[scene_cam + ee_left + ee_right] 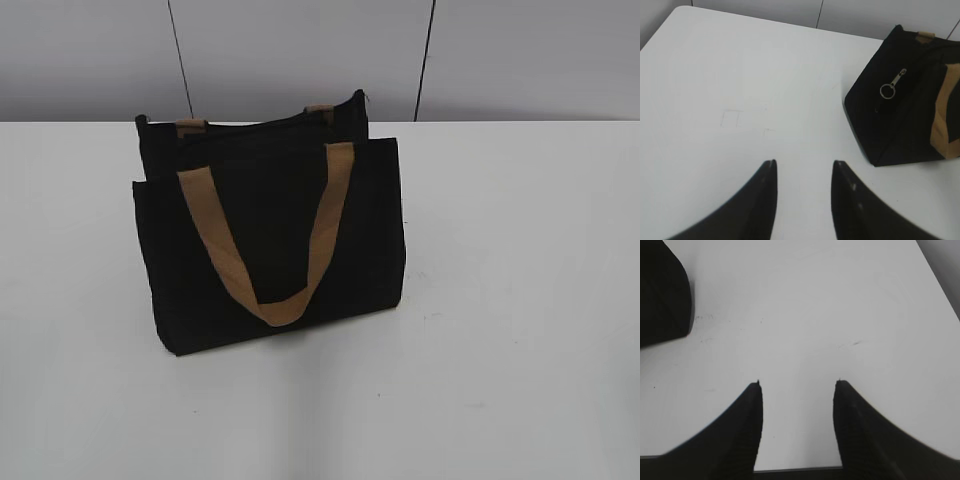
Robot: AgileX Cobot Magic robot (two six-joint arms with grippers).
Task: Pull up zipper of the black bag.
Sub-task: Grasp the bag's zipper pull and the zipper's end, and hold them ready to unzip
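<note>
The black bag (270,240) stands upright on the white table (520,300), with a tan handle hanging down its front. In the left wrist view the bag (905,125) is at the right, and the zipper's silver pull with its round ring (890,87) hangs against the bag's end. My left gripper (804,162) is open and empty over bare table, well left of the bag. In the right wrist view the bag's corner (662,295) is at the upper left. My right gripper (798,382) is open and empty. Neither gripper shows in the exterior view.
A grey wall (300,50) with dark vertical seams stands behind the table. Faint pencil marks (732,117) lie on the table left of the bag. The table's near edge (797,471) shows below my right gripper.
</note>
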